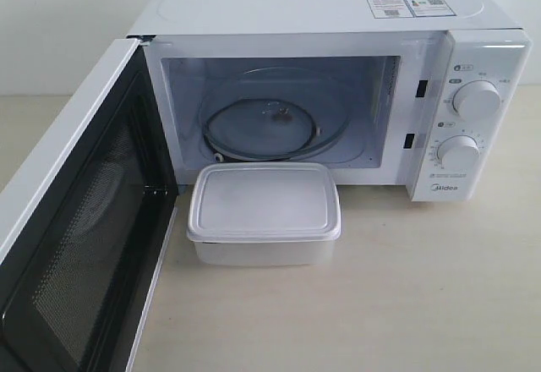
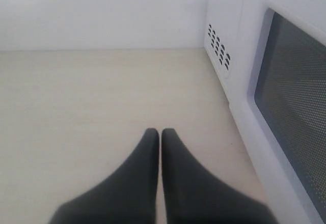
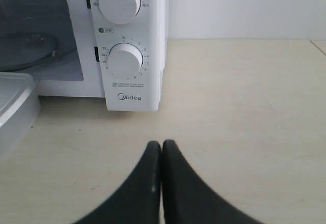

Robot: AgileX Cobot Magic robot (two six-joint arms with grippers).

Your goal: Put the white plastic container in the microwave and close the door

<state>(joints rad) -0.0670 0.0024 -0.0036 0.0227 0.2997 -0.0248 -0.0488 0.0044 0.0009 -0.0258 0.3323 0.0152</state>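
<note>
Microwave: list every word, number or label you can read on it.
"Midea": control panel, under the lower dial.
"1" to "6", "25", "30", "35": around that dial.
Stickers on the microwave top: too small.
Small labels by the upper dial: blurred.

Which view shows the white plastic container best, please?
The exterior view: the whole white plastic container sits before the open microwave. The right wrist view catches only a corner; the left wrist view misses it.
</note>
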